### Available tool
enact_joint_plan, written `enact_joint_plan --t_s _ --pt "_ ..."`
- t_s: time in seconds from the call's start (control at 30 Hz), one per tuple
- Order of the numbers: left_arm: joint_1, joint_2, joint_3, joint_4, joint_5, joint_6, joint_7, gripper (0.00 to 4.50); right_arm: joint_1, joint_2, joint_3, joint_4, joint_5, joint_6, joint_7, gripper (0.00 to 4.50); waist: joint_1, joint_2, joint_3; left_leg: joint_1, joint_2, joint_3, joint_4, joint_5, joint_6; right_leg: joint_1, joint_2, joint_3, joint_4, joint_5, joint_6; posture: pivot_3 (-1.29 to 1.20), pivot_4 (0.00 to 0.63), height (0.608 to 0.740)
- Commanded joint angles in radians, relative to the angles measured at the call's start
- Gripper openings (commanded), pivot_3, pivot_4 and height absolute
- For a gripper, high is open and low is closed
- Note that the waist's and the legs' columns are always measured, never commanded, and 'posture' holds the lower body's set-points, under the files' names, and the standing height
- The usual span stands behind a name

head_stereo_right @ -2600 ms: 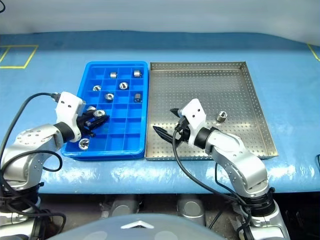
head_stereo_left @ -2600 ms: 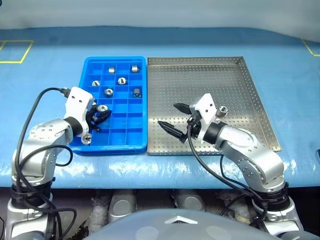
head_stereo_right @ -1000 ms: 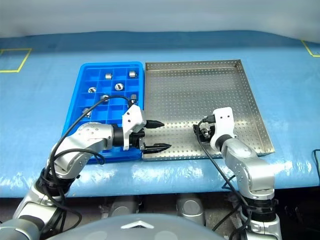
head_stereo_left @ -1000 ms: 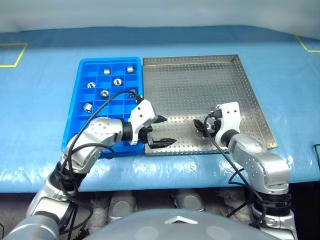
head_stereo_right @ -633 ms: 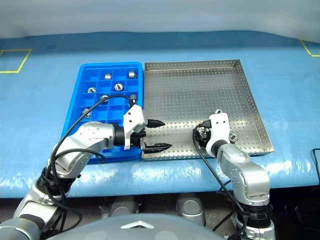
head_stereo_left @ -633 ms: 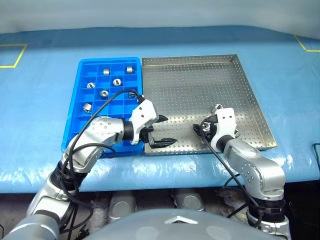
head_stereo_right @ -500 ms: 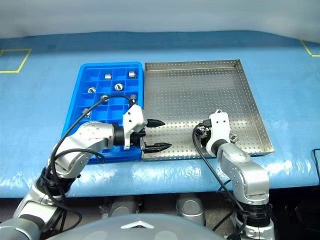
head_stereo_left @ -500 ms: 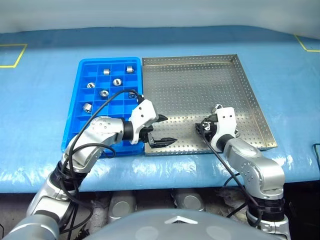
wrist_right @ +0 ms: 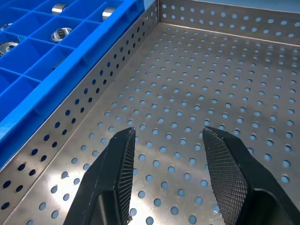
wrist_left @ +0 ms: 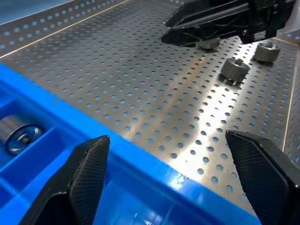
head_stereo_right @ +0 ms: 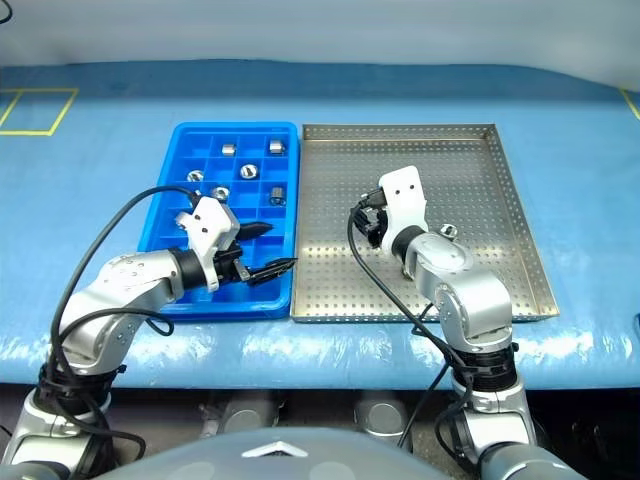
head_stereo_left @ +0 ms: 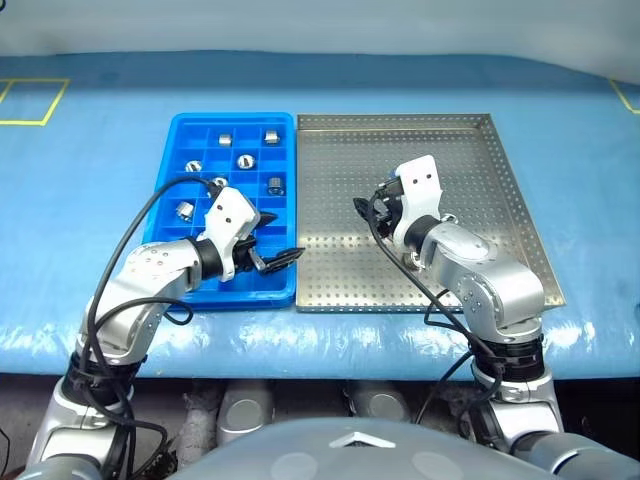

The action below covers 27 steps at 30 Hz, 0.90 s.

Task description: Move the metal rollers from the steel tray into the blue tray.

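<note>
From my head, I see the blue tray (head_stereo_left: 230, 117) on the left and the steel tray (head_stereo_left: 340, 180) touching it on the right. I count seven metal rollers (head_stereo_left: 244, 160) in the blue tray's compartments, all in its far half. My left arm covers part of the near half, so there may be more there. On the steel tray I can make out one roller, just right of my right wrist. My left gripper (head_stereo_right: 278, 247) hangs over the blue tray's near right corner, fingers spread wide and empty. My right gripper (head_stereo_right: 365, 222) is over the middle of the steel tray, pointing left toward the blue tray.

From my left wrist, looking across the blue rim onto the perforated floor, two rollers lie close together on the steel. A third small silvery piece sits just under my right gripper's fingers. I cannot tell whether that one is gripped or lying on the tray.

From my right wrist, my fingers stand a narrow gap apart with bare perforated floor showing between them. I see no roller in the gap. The blue tray runs along the steel tray's left wall, with rollers in its far compartments.

I judge the job mostly done: seven moved, and two, perhaps three, left on the steel tray.
</note>
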Motion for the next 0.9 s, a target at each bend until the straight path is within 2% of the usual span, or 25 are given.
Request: enact_joint_plan --t_s 0.03,0.23,0.33,0.43,0.67,0.9 --pt "-0.004 -0.016 -0.009 -0.064 -0.026 0.003 0.008 4.33 0.044 -0.035 -0.025 -0.044 -0.020 -0.003 -0.001 2.35 0.011 0.000 0.000 -0.001 0.000 0.000 0.000 0.000 0.000 0.000 0.000 0.000 -0.001 0.000 0.000 0.08 0.150 0.740" --pt "-0.031 -0.038 -0.056 -0.040 -0.031 -0.002 -0.005 4.33 0.176 -0.135 -0.105 -0.177 -0.041 0.055 -0.009 2.35 0.012 0.000 0.000 -0.001 0.000 0.000 0.000 0.000 0.000 0.000 0.000 0.000 -0.001 0.000 0.000 0.01 0.150 0.740" --pt "-0.064 -0.049 -0.085 -0.008 -0.026 -0.008 -0.021 4.33 0.235 -0.135 -0.153 -0.241 -0.017 0.086 -0.005 2.92 -0.002 0.000 0.000 0.000 0.001 0.000 0.001 0.000 0.000 0.000 0.000 0.000 0.000 0.000 0.000 -0.02 0.150 0.740" --pt "-0.096 -0.059 -0.117 0.026 -0.017 -0.017 -0.034 4.33 0.260 -0.102 -0.172 -0.263 0.005 0.107 -0.006 3.82 -0.022 0.001 0.000 0.001 0.001 0.000 0.001 0.000 0.000 0.000 0.001 0.000 0.001 0.000 0.000 -0.04 0.150 0.740" --pt "-0.131 -0.063 -0.145 0.063 -0.010 -0.033 -0.052 4.33 0.278 -0.013 -0.182 -0.236 0.037 0.111 -0.011 3.82 -0.048 0.000 0.000 0.002 0.001 0.001 0.001 0.000 0.000 0.000 0.001 0.001 0.002 0.000 0.000 -0.05 0.150 0.740" --pt "-0.121 -0.052 -0.135 0.063 -0.009 -0.035 -0.048 4.33 0.316 -0.007 -0.138 -0.169 0.008 0.112 -0.027 3.82 -0.046 0.000 0.000 0.002 0.001 0.001 0.001 0.000 0.000 0.000 0.001 0.001 0.002 0.000 0.000 -0.04 0.150 0.740"
